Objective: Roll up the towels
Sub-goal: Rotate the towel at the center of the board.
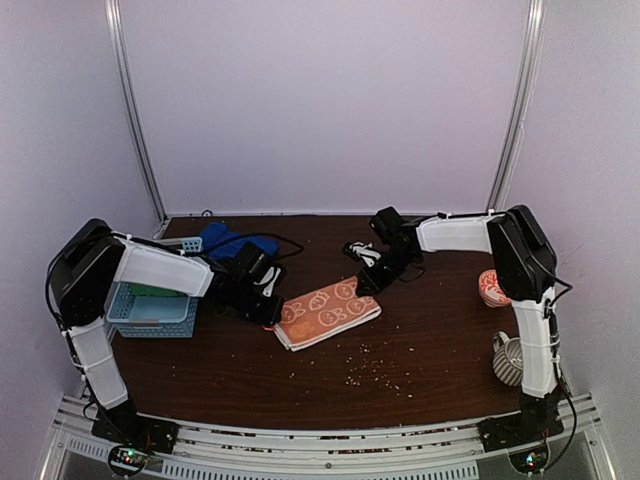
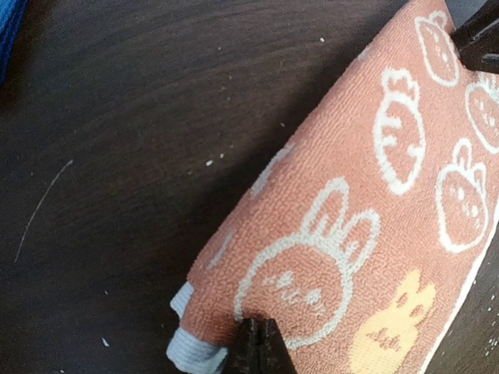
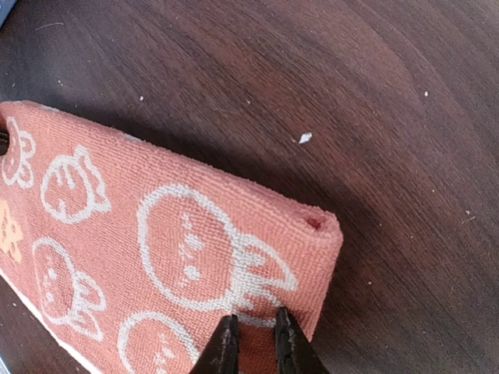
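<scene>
**Orange towel with a tool at both short ends, ready to roll along its length**

The orange towel (image 1: 328,312) lies folded flat near the middle of the desk (image 1: 420,370). Its long axis runs on a slant, from its left end toward the near edge up to its right end toward the far edge. That axis is what I judge the next move turns on, since a roll would have to start at one short end and travel toward the other.

Each arm sits at its own end, so neither is nearer overall. My left tool (image 2: 258,344) is down at the left short end with its fingers drawn together at the folded edge. I cannot see whether any cloth is caught between them. My right tool (image 3: 254,343) is on the right short end, close to the folded corner. Its fingers stand a narrow gap apart with cloth showing in the gap, and I cannot tell whether it is gripping or only pressing.

By my count:
- One orange towel.
- One blue towel (image 1: 218,240), bunched by the far left corner.
- One light blue basket (image 1: 150,322) at the left edge, with something green inside that I cannot identify.
- One patterned bowl (image 1: 491,288) at the right edge.
- Two tools.
</scene>
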